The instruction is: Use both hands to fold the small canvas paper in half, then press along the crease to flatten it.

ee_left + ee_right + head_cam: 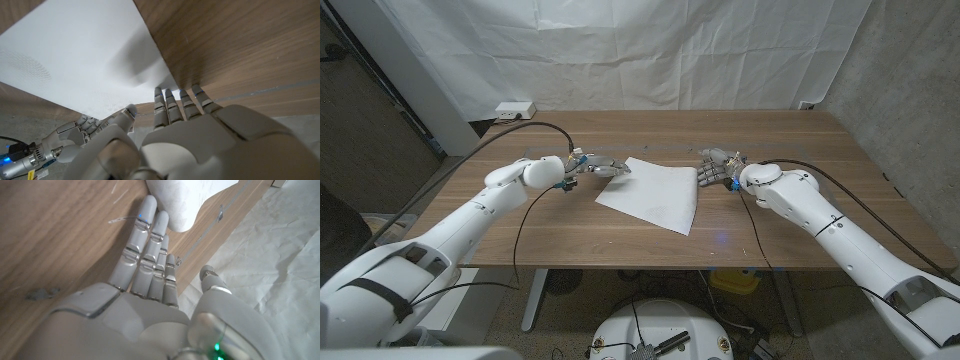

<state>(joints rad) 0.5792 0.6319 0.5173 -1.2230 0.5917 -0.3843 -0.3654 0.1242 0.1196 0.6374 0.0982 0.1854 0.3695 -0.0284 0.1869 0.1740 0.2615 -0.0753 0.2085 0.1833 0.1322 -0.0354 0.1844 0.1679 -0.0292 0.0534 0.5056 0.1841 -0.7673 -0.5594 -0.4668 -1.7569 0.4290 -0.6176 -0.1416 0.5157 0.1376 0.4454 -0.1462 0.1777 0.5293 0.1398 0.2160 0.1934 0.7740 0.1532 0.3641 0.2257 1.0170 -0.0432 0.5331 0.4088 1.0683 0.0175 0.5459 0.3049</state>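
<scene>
White-shelled arms reach in from both near corners over a wood-grain table (650,235). At left, the left hand (595,168) stretches its jointed grey fingers (172,107) straight and close together, tips at the paper's far left corner, holding nothing. Between the hands lies the paper (653,193), a white, faintly textured sheet, curled up along its right edge and skewed on the tabletop. At right, the right hand (717,167) extends its fingers (145,240) side by side toward the sheet's far right corner, also holding nothing.
</scene>
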